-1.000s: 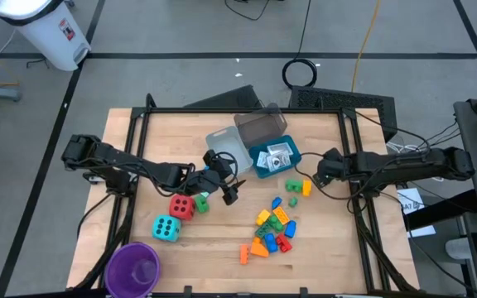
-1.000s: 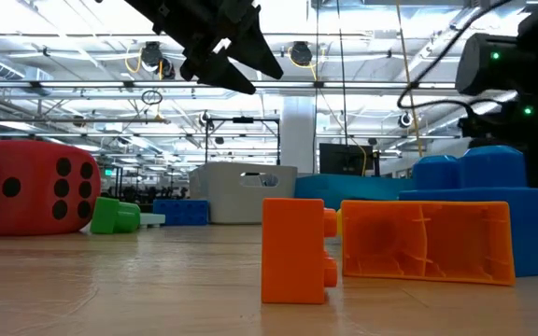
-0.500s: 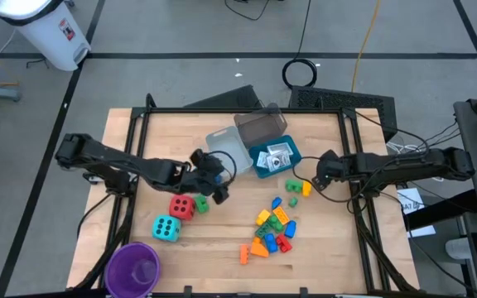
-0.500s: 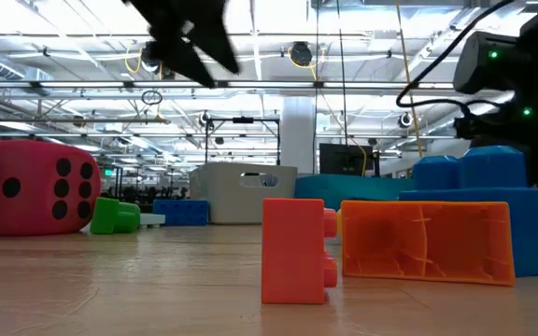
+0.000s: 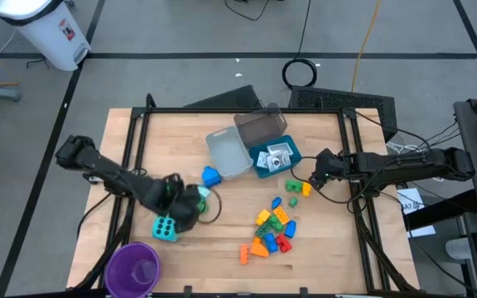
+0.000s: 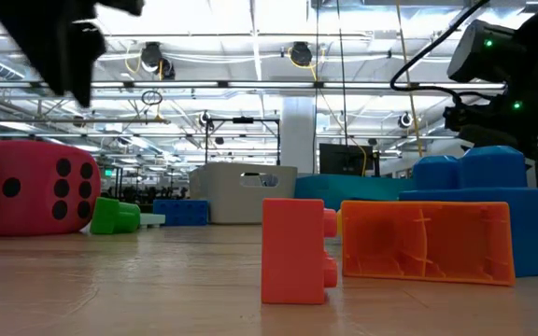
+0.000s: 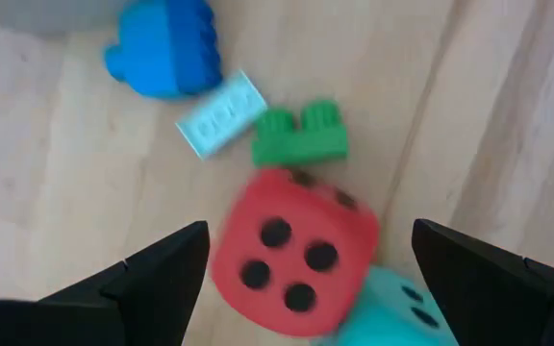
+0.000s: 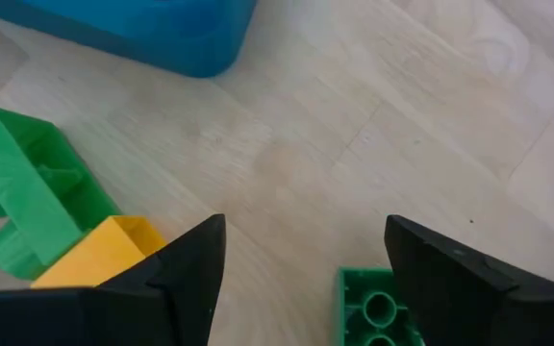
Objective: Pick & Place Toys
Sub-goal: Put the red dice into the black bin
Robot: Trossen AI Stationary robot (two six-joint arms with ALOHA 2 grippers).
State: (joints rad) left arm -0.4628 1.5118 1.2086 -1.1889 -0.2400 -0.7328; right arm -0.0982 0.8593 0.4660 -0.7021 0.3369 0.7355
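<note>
- The left gripper point(image 7: 301, 259) hangs with its fingers spread wide and nothing between them, directly above the red plastic die with black dots point(image 7: 291, 252).
- Touching that die, on its side nearer the wrist, is the cyan dotted die point(image 7: 385, 306); just past it lie a small green plastic brick point(image 7: 299, 135), a pale blue flat brick point(image 7: 220, 125) and a rounded blue plastic brick point(image 7: 164, 46).
- The right gripper point(image 8: 301, 264) is parted and empty over bare wooden table point(image 8: 354, 125), with a green brick point(image 8: 27, 187) and a yellow brick point(image 8: 99, 248) beside one finger and another green studded brick point(image 8: 378, 312) between the fingers.
</note>
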